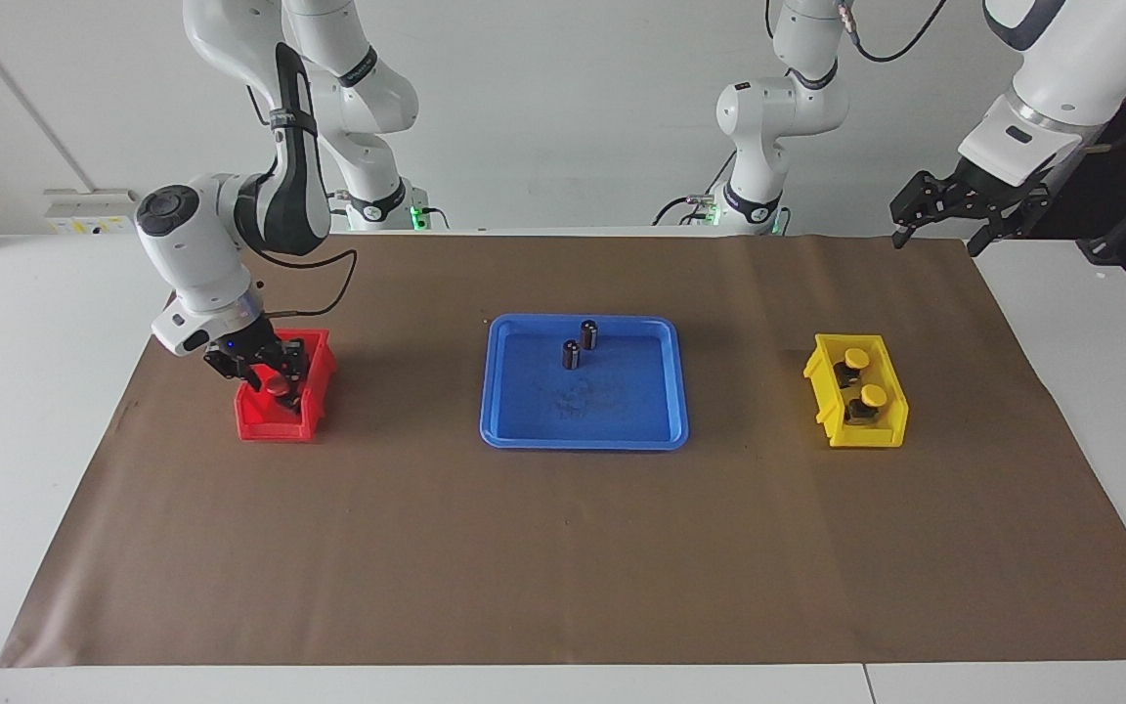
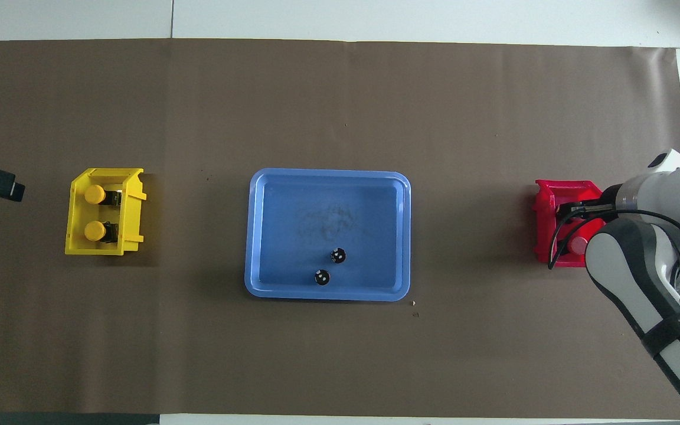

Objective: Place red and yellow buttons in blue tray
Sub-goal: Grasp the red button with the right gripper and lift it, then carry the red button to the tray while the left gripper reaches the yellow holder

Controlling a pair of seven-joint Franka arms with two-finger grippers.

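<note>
Brown mat [image 1: 563, 548] covered the table. Blue tray [image 1: 666, 391] sat mid-mat, holding only two dark capless cylinders [image 1: 580, 344]. Right gripper [image 1: 275, 376] was down inside the red bin [image 1: 265, 420], at a red button [image 1: 279, 385]; fingers partly open; can't tell grip. Left gripper [image 1: 944, 220] waited raised over the mat's short end, fingers spread, empty. Both yellow buttons [image 1: 864, 378] were in the yellow bin [image 1: 881, 430].
</note>
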